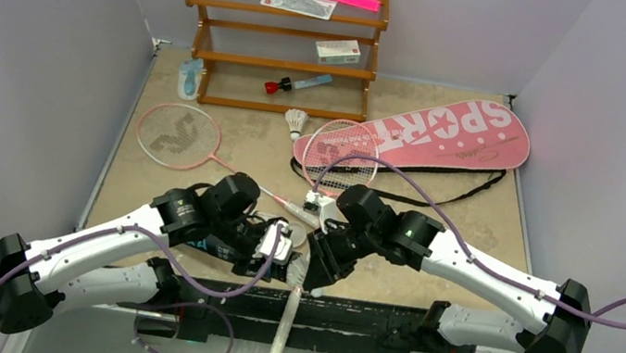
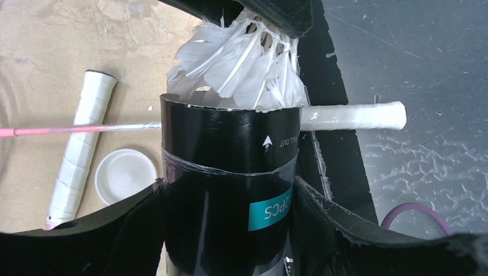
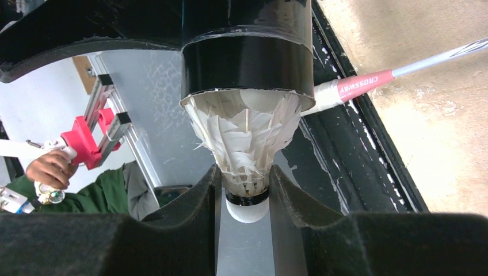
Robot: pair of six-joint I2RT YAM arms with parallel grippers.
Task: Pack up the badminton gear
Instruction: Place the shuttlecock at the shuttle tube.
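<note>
The left tool (image 2: 230,213) squeezes the long black tube (image 2: 230,144) so it cannot wobble. Just in front, the right tool (image 3: 246,201) pinches the white feather shuttlecock (image 3: 244,144) by its round tip. That way the feathers can poke into the tube's open mouth.

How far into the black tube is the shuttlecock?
Partly in: shuttlecock feather tips inside the black tube mouth; cork outside, in the right end effector.

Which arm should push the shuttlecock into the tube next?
Right. The left gripper only clamps the black tube; the right gripper pinches the shuttlecock by its cork, feathers at the tube's mouth.
</note>
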